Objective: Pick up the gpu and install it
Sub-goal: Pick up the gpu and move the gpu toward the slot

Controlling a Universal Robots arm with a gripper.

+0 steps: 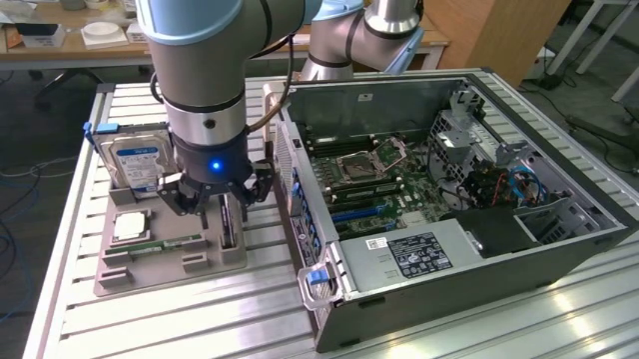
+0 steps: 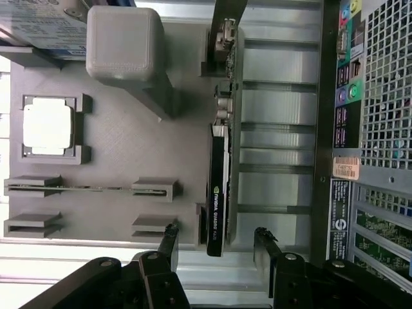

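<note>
The gpu (image 1: 227, 224) is a thin black card standing on its edge in a slot of the grey holder tray (image 1: 170, 273), to the exterior view's left of the open computer case (image 1: 559, 247). In the wrist view the gpu (image 2: 219, 187) shows a white-lettered label along its edge. My gripper (image 1: 221, 206) hangs directly over the card. In the wrist view the gripper (image 2: 216, 239) is open, with one black fingertip (image 2: 168, 239) on each side of the card's near end and a gap to the card on both sides. Nothing is held.
The tray also carries a silver hard drive (image 1: 137, 161), a processor chip (image 1: 132, 224) and a green memory stick (image 1: 164, 245). The case lies open with its motherboard (image 1: 379, 187) and blue slots (image 1: 364, 213) exposed. Its rear panel (image 2: 380, 96) stands close beside the tray (image 2: 122, 148).
</note>
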